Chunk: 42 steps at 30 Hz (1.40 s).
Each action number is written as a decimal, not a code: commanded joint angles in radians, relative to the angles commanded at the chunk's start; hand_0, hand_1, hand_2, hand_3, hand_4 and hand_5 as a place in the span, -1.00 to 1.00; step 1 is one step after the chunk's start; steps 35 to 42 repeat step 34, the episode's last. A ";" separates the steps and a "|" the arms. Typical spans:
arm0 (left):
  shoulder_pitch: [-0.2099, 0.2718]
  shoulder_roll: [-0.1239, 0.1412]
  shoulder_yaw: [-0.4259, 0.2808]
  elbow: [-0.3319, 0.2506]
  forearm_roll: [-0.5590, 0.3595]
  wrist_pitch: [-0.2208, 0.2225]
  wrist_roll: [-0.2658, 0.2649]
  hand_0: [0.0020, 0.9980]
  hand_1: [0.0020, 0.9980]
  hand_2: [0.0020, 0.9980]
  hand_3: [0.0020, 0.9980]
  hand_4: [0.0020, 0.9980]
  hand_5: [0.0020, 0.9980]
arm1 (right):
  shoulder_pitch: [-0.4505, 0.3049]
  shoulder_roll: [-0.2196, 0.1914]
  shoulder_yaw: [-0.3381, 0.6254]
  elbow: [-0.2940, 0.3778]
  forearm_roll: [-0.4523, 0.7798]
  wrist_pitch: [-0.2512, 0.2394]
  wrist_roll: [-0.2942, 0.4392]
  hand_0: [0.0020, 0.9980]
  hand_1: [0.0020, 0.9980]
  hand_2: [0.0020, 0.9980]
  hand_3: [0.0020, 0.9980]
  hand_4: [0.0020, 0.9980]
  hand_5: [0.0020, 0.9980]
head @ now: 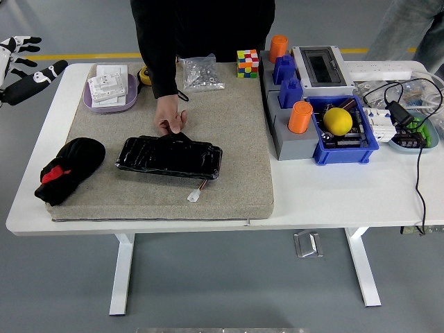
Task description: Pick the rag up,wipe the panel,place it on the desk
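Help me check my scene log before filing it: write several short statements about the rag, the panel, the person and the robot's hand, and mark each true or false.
1. The crumpled black rag with a red patch lies at the left end of the grey felt mat. True.
2. The robot's left hand grips the rag. False: it hovers off the table's far left corner, fingers spread, holding nothing.
3. A person's hand touches the far edge of the glossy black rectangular panel. True.
4. The panel stands upright. False: it lies flat on the mat.
5. The yellow ball sits in the blue plastic bin. True.
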 joint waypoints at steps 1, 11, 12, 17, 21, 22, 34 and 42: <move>-0.001 -0.001 -0.001 0.001 0.001 0.000 0.001 -0.18 0.24 0.50 0.60 0.97 0.60 | 0.000 0.000 0.001 0.000 0.001 0.000 0.000 0.57 0.39 0.45 0.30 1.00 0.10; -0.010 -0.003 0.004 0.001 -0.001 -0.002 0.004 -0.18 0.24 0.50 0.59 0.93 0.56 | -0.003 -0.002 0.008 0.000 0.005 0.001 0.001 0.57 0.39 0.45 0.30 1.00 0.10; -0.011 -0.003 0.005 0.001 -0.002 -0.003 0.004 -0.18 0.24 0.50 0.59 0.93 0.56 | -0.002 -0.003 0.008 0.001 0.005 0.001 0.001 0.57 0.39 0.45 0.30 1.00 0.10; -0.018 -0.004 0.008 0.002 -0.001 -0.003 0.005 -0.18 0.24 0.49 0.59 0.92 0.54 | 0.003 -0.005 0.011 0.002 0.008 -0.001 0.002 0.57 0.39 0.45 0.30 1.00 0.10; -0.022 -0.005 0.010 0.004 -0.001 -0.003 0.006 -0.18 0.24 0.49 0.59 0.92 0.54 | 0.005 -0.007 0.013 0.003 0.009 -0.001 0.002 0.57 0.39 0.45 0.30 1.00 0.10; -0.022 -0.006 0.010 0.005 -0.002 -0.002 0.006 -0.18 0.23 0.49 0.59 0.92 0.53 | 0.005 -0.007 0.014 0.003 0.009 -0.001 0.002 0.57 0.39 0.45 0.30 1.00 0.10; -0.027 -0.009 0.014 0.015 -0.010 -0.002 0.004 -0.18 0.23 0.49 0.59 0.91 0.53 | 0.007 -0.009 0.020 0.004 0.012 -0.002 0.002 0.57 0.39 0.45 0.30 1.00 0.10; -0.027 -0.009 0.014 0.015 -0.010 -0.002 0.004 -0.18 0.23 0.49 0.59 0.91 0.53 | 0.007 -0.009 0.020 0.004 0.012 -0.002 0.002 0.57 0.39 0.45 0.30 1.00 0.10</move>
